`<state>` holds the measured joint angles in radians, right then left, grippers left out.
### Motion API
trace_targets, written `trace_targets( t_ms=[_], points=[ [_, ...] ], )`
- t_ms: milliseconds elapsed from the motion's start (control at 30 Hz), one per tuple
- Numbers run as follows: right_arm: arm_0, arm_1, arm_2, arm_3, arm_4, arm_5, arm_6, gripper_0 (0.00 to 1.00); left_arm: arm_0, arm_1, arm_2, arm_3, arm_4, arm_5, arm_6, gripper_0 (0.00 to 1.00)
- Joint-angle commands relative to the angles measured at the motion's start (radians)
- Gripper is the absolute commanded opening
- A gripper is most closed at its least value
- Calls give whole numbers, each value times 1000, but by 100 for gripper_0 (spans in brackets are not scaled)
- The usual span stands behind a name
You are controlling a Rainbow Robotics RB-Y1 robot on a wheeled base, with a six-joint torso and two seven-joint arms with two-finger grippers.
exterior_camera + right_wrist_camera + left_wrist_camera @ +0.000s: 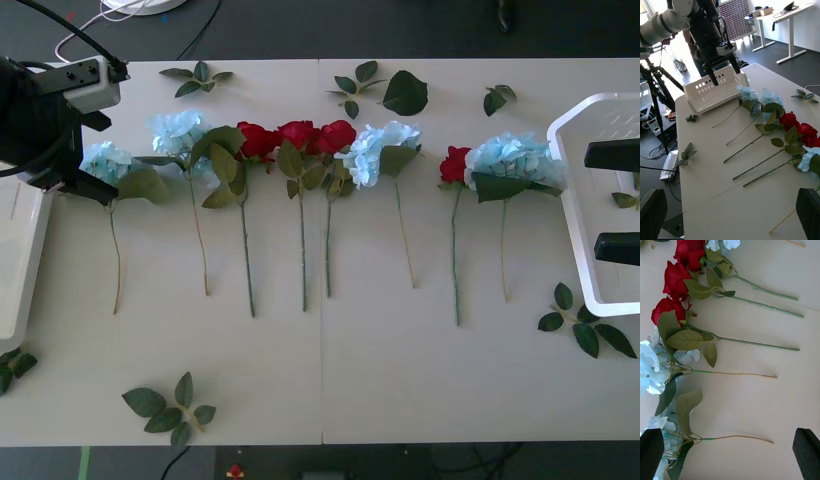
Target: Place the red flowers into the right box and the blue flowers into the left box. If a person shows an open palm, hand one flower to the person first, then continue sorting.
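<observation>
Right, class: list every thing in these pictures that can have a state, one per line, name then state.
red flowers: all four lying flat on the table, unsorted.
blue flowers: all four lying flat on the table, unsorted.
right box: on the table, no flowers inside.
left box: at the table edge, no flowers visible inside.
left claw: open, above the leftmost blue flower.
right claw: open, over the right box.

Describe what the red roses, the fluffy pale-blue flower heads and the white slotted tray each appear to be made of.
Red roses: probably fabric petals, matte, on uniform green stems that look plastic. Pale-blue flower heads: likely thin fabric too, frilly and matte; their stems look thinner, possibly wire-like. White slotted tray: seemingly moulded plastic, smooth, with neat cut-out slots and rounded corners.
</observation>
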<state>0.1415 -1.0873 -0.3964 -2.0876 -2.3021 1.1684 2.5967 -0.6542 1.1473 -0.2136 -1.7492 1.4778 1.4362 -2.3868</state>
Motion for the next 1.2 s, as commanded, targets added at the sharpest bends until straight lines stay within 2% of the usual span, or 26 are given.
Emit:
trace_targets(
  t_ms=[33, 167, 367, 567, 633, 733, 767, 967, 1033, 1200],
  points=[
    [15, -45, -7, -26, -16, 2, 19, 100, 74, -46, -4, 19, 9, 13, 26, 100],
    [50, -48, 1, 4, -11, 10, 16, 100, 113, -63, 20, 17, 13, -17, 18, 100],
    [49, -71, 2, 23, -4, 14, -17, 100, 91, -14, 59, 13, -2, 33, 66, 100],
    [46, -69, 5, -26, 182, -46, -245, 100, 59, 111, 59, 34, 38, 27, 236, 100],
    [43, -66, 14, -66, 303, -78, -394, 100, 59, 172, 56, 62, 79, 26, 313, 100],
    [38, -65, 30, -101, 408, -104, -523, 100, 59, 204, 34, 88, 118, 21, 380, 100],
    [26, -63, 59, -138, 524, -131, -676, 100, 59, 244, -9, 119, 154, 1, 452, 100],
    [-51, -62, 148, -186, 849, -105, -1077, 100, 73, 275, -130, 209, 160, -137, 618, 100],
    [-80, -57, 176, -181, 917, -76, -1141, 100, 93, 275, -161, 226, 156, -200, 649, 100],
    [-189, -31, 268, -121, 1073, 13, -1297, 100, 211, 238, -190, 263, 65, -416, 725, 100]
  ],
)
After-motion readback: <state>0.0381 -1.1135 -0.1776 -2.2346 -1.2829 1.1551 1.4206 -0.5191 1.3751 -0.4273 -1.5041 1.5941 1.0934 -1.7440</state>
